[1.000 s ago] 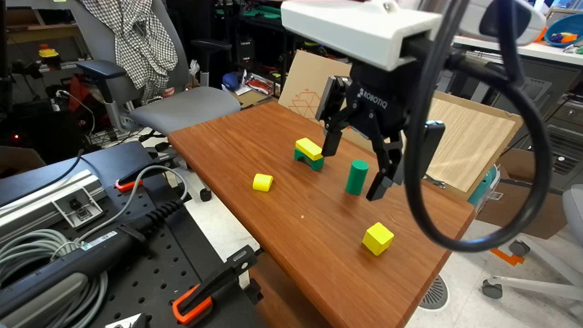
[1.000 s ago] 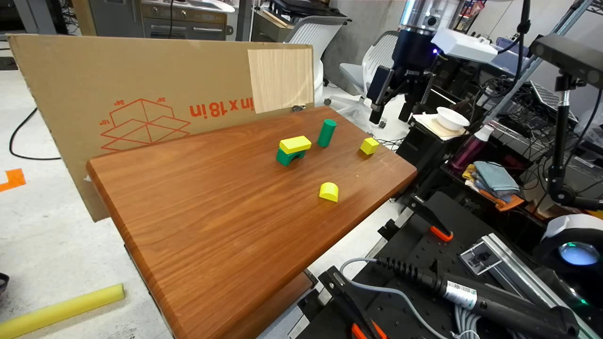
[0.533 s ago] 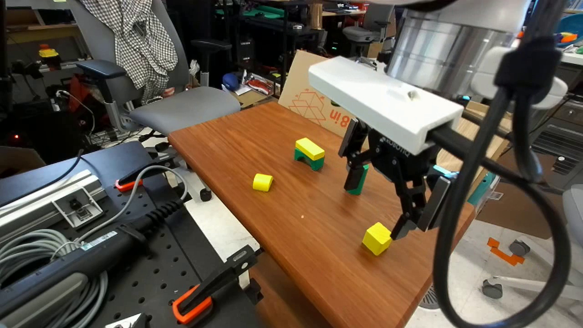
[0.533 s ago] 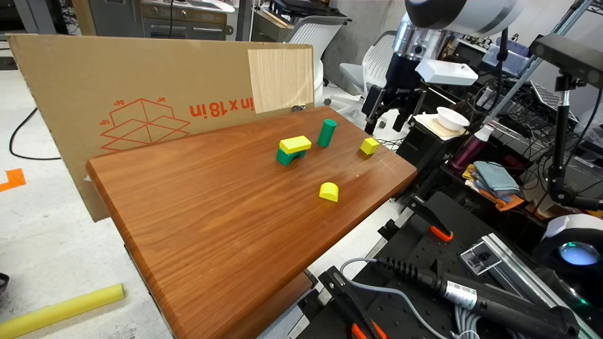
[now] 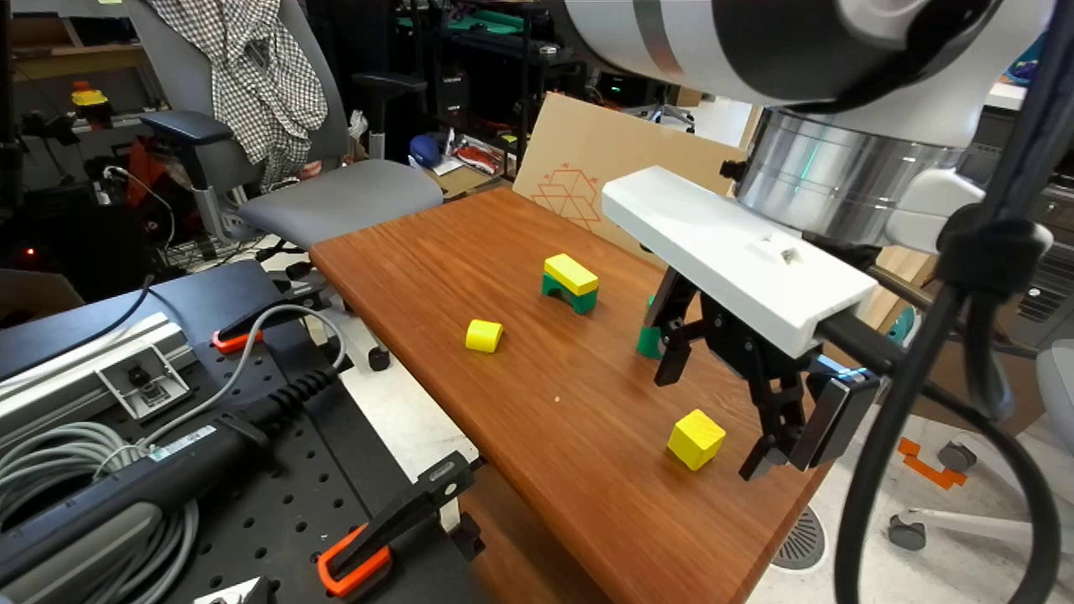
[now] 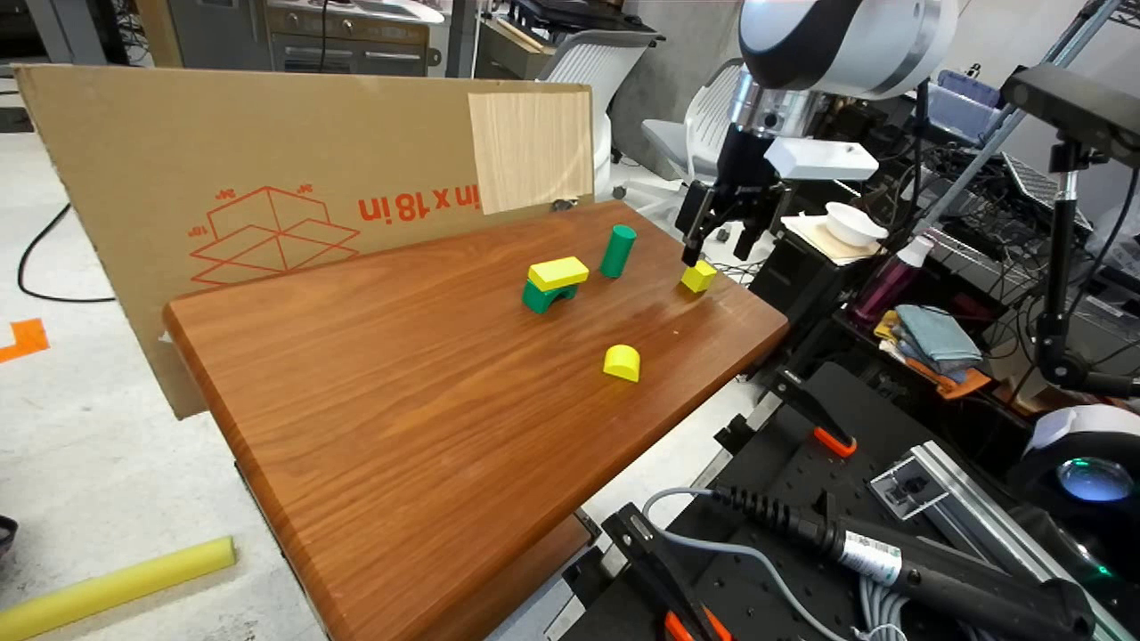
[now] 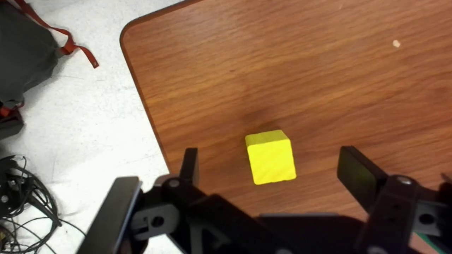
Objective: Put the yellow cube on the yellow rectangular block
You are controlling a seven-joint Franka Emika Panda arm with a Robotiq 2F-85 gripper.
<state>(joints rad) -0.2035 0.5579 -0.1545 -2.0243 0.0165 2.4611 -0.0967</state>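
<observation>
Beyond table [image 6: 401,383]: white bowl [image 6: 855,226], contents unclear; jaws spread wide near yellow cube [image 7: 272,160].

In exterior view we read red print [image 6: 419,205], "in x 18 in", upside down on cardboard [image 6: 116,169], running up to wood-grain sheet [image 6: 532,151]. Small marks [image 6: 225,194] around red line drawing [image 6: 276,233]: too tiny for us. White label [image 6: 871,558] on black tool [image 6: 957,579], both exterior views: we cannot read it.
</observation>
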